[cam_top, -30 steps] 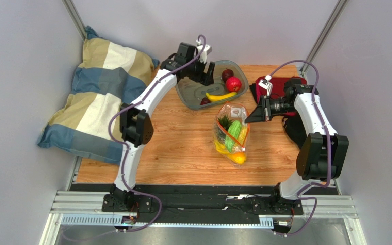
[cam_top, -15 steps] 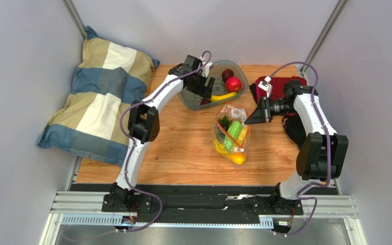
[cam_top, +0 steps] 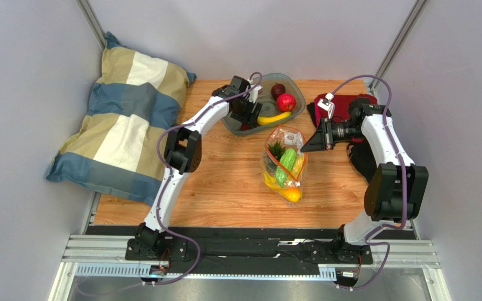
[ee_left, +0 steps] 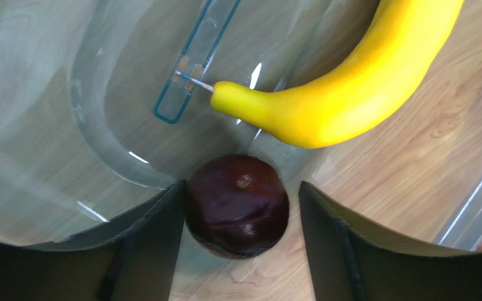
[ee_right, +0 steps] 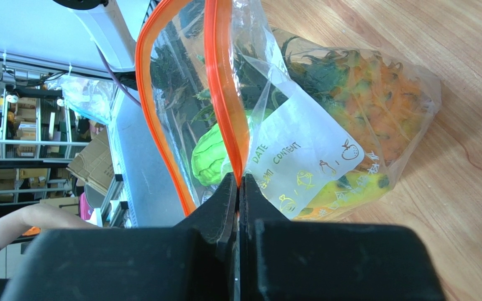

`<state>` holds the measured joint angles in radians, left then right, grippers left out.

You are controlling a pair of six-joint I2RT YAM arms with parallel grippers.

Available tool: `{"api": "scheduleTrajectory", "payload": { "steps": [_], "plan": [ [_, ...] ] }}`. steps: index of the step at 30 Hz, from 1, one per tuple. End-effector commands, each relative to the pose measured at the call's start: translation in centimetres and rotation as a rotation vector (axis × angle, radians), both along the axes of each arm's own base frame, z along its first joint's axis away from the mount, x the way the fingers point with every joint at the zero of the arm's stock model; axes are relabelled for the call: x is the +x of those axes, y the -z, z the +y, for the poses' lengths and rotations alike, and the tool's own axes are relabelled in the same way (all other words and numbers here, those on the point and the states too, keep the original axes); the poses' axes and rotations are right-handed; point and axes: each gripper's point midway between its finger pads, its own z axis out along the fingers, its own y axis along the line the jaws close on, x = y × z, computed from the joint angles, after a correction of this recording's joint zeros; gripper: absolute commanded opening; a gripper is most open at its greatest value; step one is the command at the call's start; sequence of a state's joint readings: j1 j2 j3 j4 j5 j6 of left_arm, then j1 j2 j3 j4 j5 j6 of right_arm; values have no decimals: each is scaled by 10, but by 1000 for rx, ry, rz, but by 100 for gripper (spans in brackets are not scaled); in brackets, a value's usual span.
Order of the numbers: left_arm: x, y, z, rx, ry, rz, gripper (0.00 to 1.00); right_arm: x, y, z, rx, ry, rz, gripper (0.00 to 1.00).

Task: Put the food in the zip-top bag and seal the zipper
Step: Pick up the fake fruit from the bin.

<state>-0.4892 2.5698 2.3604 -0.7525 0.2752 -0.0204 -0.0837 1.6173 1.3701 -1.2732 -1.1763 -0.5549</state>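
A dark purple round fruit (ee_left: pixel 237 210) lies in the grey-green tray (cam_top: pixel 290 82) between the open fingers of my left gripper (ee_left: pixel 242 186). The left finger touches it and the right finger stands apart. A yellow banana (ee_left: pixel 344 88) lies just beyond it, and a red fruit (cam_top: pixel 286 102) and a dark fruit (cam_top: pixel 278 89) lie farther back. My right gripper (ee_right: pixel 238 183) is shut on the orange-red zipper (ee_right: pixel 224 94) and holds the zip-top bag (cam_top: pixel 284 164) open. Inside the bag are a pineapple (ee_right: pixel 356 106), a green cucumber (ee_right: pixel 215 153) and yellow fruit (ee_right: pixel 344 188).
A striped pillow (cam_top: pixel 121 119) lies on the table's left side. A dark red object (cam_top: pixel 344 101) sits at the back right behind my right arm. Grey walls close in both sides. The tray's wall (ee_left: pixel 99 132) curves close around my left fingers.
My left gripper has moved down into the tray, and now straddles the dark purple fruit. The right gripper and the bag have not moved.
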Motion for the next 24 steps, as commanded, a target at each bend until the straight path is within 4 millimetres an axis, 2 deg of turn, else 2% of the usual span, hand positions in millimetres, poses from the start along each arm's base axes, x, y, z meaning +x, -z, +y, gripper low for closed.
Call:
{"api": "scheduleTrajectory", "payload": {
  "steps": [1,3,4,7,8,9,10,11,12,13,15,16,18,19,21,22,24],
  "plan": [
    [12,-9,5,1,-13,-40,62,7,-10,1,15,-8,-42,0],
    [16,-22,3,-28,-12,-65,49,8,-11,1,16,-8,-43,0],
    [19,-41,3,-52,-8,-95,46,8,-11,2,18,-10,-43,0],
    [22,-76,6,-76,-8,-165,44,7,-10,4,13,-21,-45,0],
    [19,-104,11,-85,6,-217,44,7,-9,5,9,-25,-43,0],
    [21,-123,12,-110,4,-265,43,7,-9,6,7,-30,-46,0],
    [14,-168,14,-158,13,-331,42,6,-9,8,7,-38,-49,0],
    [7,-174,16,-173,20,-335,42,6,-8,9,2,-42,-51,0],
    [2,-196,15,-207,30,-376,40,6,-8,9,0,-45,-54,0],
    [-16,-236,13,-272,74,-421,40,7,-9,10,2,-48,-56,0],
    [-40,-257,9,-330,127,-410,40,9,-10,11,0,-50,-60,0],
    [-62,-285,5,-400,175,-412,40,11,-11,11,0,-51,-68,0],
    [-96,-297,-4,-462,288,-372,40,12,-12,11,-2,-52,-70,0],
    [-120,-314,-9,-514,366,-371,40,12,-12,12,-2,-53,-67,0],
    [-145,-312,-15,-536,421,-322,40,13,-13,13,0,-54,-69,0],
    [-165,-313,-27,-530,502,-334,40,13,-14,13,0,-56,-72,0],
    [-186,-303,-35,-507,563,-298,41,13,-15,15,3,-60,-72,0]
  ]
}}
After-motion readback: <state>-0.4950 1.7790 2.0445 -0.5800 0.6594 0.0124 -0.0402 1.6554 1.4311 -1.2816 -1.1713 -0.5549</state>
